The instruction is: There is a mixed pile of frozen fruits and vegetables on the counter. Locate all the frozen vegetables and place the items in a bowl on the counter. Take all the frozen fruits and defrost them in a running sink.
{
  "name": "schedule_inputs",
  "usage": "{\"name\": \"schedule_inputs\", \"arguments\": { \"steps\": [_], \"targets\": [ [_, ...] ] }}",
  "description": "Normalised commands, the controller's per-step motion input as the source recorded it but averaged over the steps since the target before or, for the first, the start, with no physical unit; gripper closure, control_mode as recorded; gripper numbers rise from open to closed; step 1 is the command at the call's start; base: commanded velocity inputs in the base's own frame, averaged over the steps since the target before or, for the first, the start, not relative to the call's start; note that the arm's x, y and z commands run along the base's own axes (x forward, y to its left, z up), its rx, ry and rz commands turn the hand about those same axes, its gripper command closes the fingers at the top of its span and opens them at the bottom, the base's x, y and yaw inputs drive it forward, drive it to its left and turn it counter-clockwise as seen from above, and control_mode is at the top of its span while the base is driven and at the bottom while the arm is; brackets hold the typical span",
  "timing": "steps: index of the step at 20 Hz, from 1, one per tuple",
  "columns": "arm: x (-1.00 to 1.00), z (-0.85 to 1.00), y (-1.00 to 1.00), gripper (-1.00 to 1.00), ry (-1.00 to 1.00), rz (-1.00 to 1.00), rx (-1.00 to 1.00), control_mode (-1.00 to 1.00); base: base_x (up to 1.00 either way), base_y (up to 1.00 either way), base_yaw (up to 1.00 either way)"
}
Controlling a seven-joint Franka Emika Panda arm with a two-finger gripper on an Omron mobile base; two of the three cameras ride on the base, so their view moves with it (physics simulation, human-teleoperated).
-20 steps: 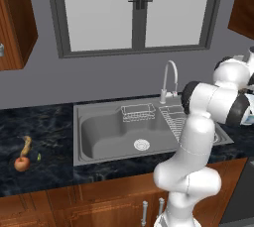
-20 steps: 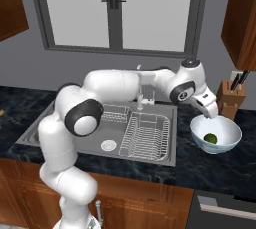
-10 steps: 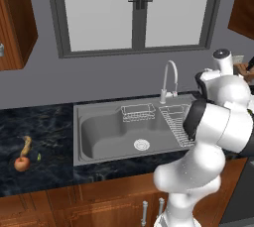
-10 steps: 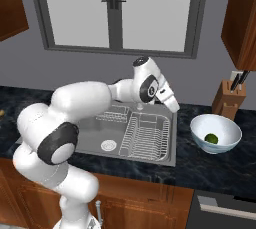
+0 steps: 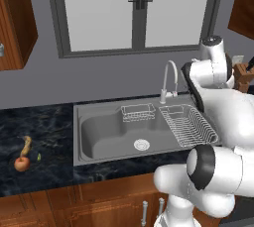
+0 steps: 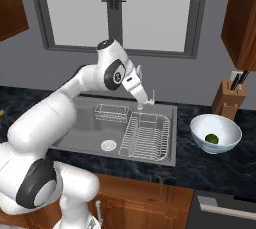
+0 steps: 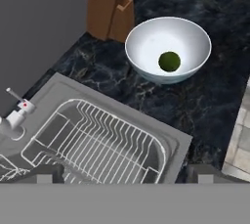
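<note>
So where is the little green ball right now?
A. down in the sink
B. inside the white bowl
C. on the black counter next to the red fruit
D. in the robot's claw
B. The green ball sits inside the white bowl, on the counter beside the sink, with nothing gripping it.

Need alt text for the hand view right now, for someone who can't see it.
A green ball lies inside the white bowl on the black marbled counter, beside a wooden knife block. Below them lie the wire rack in the steel sink and the faucet. The open gripper holds nothing.
</note>
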Motion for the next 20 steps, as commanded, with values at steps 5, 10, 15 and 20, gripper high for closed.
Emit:
{"name": "schedule_inputs", "arguments": {
  "steps": [5, 10, 15, 20],
  "targets": [
    [-0.76, 0.44, 0.97, -1.0, 0.08, 0.12, 0.02, -1.0, 0.0, 0.0, 0.0],
    [-0.7, 0.15, 1.0, -1.0, 0.08, 0.32, 0.0, -1.0, 0.0, 0.0, 0.0],
    [-0.43, -0.03, 0.92, -1.0, 0.04, 0.64, 0.02, -1.0, 0.0, 0.0, 0.0],
    [-0.08, -0.41, 0.38, -1.0, 0.03, 0.74, 0.14, -1.0, 0.0, 0.0, 0.0]
  ]
}}
